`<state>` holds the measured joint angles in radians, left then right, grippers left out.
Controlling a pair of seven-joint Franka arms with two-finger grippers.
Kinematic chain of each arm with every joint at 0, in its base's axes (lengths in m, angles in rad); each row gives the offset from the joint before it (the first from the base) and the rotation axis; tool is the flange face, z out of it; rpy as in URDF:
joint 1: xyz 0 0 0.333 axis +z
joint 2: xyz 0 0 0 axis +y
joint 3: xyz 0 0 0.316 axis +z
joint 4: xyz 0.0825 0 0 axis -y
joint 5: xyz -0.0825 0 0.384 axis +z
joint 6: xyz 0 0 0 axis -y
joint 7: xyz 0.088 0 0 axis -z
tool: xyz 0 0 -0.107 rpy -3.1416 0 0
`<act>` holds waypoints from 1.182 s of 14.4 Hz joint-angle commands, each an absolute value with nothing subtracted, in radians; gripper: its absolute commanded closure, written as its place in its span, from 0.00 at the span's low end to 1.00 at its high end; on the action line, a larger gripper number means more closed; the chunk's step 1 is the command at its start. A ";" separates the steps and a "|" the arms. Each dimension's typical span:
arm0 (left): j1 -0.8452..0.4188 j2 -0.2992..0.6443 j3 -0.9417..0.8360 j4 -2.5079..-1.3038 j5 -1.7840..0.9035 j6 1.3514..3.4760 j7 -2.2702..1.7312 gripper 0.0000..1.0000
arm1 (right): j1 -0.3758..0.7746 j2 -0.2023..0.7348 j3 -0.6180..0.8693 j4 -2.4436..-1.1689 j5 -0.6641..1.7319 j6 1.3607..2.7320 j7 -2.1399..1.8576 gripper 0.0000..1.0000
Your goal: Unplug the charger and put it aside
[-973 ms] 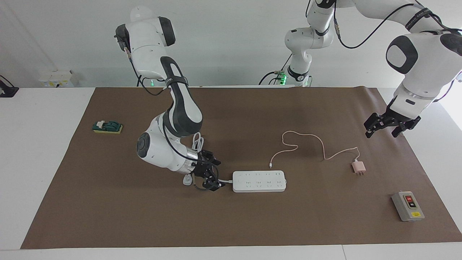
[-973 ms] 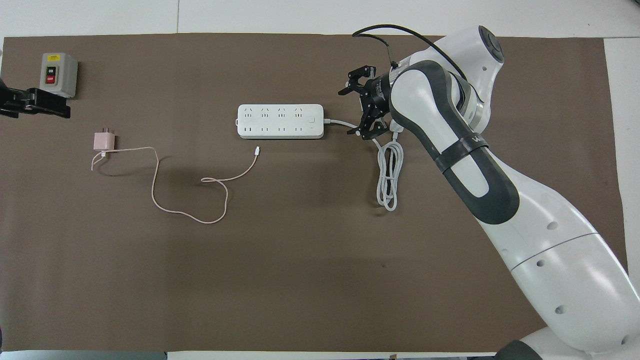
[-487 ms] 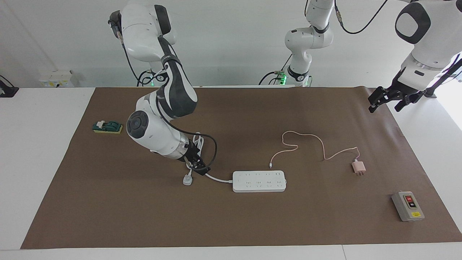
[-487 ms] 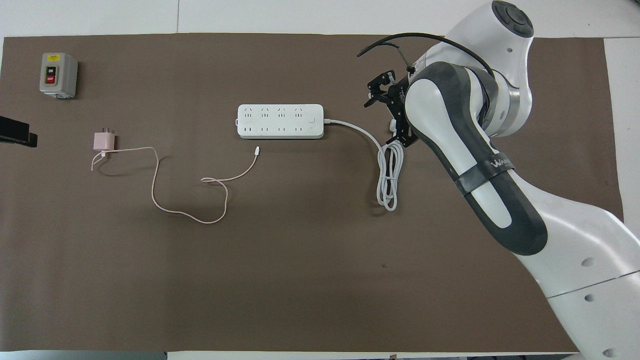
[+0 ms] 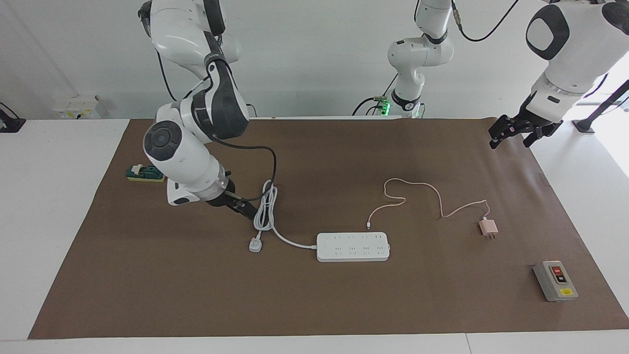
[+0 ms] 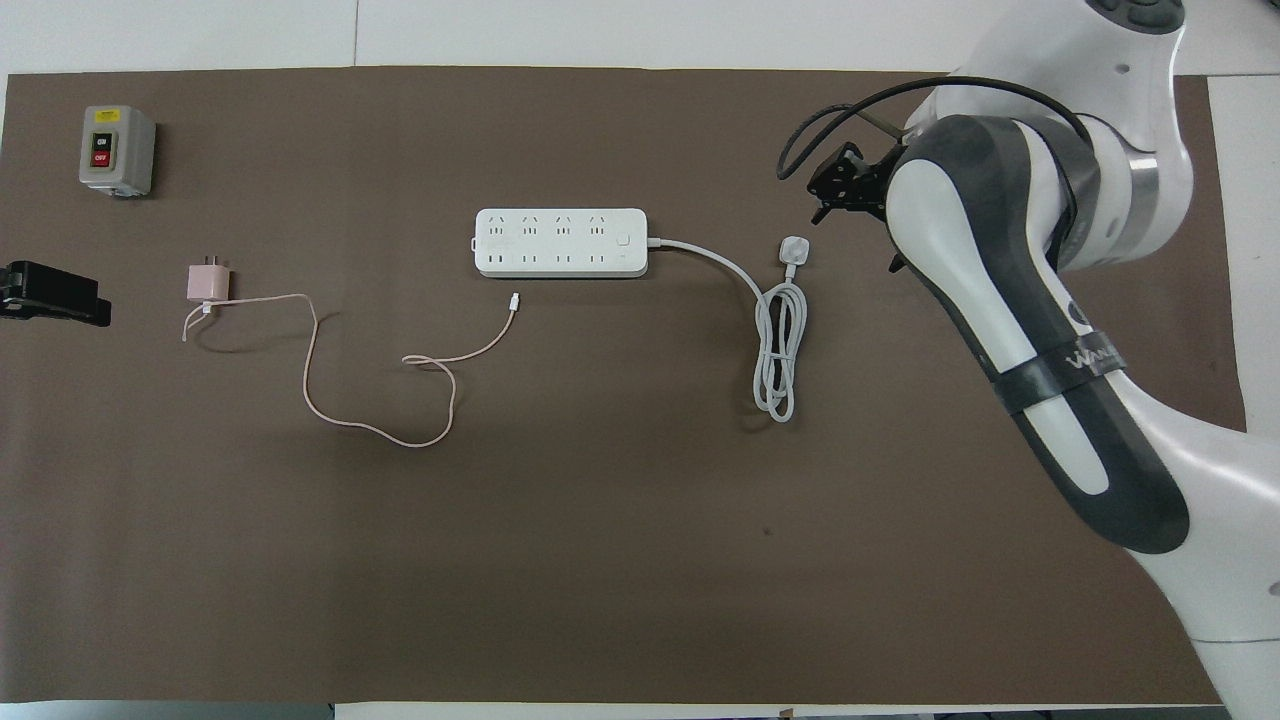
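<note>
The pale pink charger (image 5: 488, 227) (image 6: 208, 282) lies loose on the brown mat, unplugged, toward the left arm's end of the table. Its thin pink cable (image 5: 422, 189) (image 6: 360, 425) snakes to a free tip beside the white power strip (image 5: 353, 247) (image 6: 560, 242). My left gripper (image 5: 511, 139) (image 6: 50, 300) hangs open and empty in the air over the mat's edge, apart from the charger. My right gripper (image 5: 245, 210) (image 6: 852, 230) is raised over the mat beside the strip's coiled white cord, largely hidden by its wrist; it looks open and holds nothing.
The strip's thick white cord (image 5: 265, 206) (image 6: 780, 350) and three-pin plug (image 5: 255, 244) (image 6: 795, 249) lie toward the right arm's end. A grey switch box (image 5: 555, 280) (image 6: 117, 150) sits farther out than the charger. A green item on a yellow pad (image 5: 146, 173) rests by the mat's edge.
My right arm has lifted away from the strip's cord and drawn back toward its own end. The left gripper has moved along the mat's edge, away from the switch box's end, to level with the charger. The charger has not moved.
</note>
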<state>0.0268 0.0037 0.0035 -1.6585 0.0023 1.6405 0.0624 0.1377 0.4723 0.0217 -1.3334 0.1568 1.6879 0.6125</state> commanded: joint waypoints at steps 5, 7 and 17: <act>-0.054 -0.028 0.012 -1.713 0.012 1.661 0.034 0.00 | 0.003 0.321 0.031 -1.399 0.017 1.591 0.125 0.00; -0.054 -0.035 0.014 -1.721 0.011 1.654 0.066 0.00 | -0.023 0.223 0.031 -1.478 -0.011 1.589 0.028 0.00; -0.075 -0.044 0.014 -1.732 0.011 1.635 0.150 0.00 | -0.048 -0.018 0.031 -1.671 -0.074 1.548 -0.107 0.00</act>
<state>-0.0573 -0.0238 0.0008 -1.7069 0.0023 1.6336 0.1438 -0.0260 -0.0047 0.0196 -1.6400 -0.0587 1.5460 -0.0812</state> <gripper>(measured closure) 0.000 0.000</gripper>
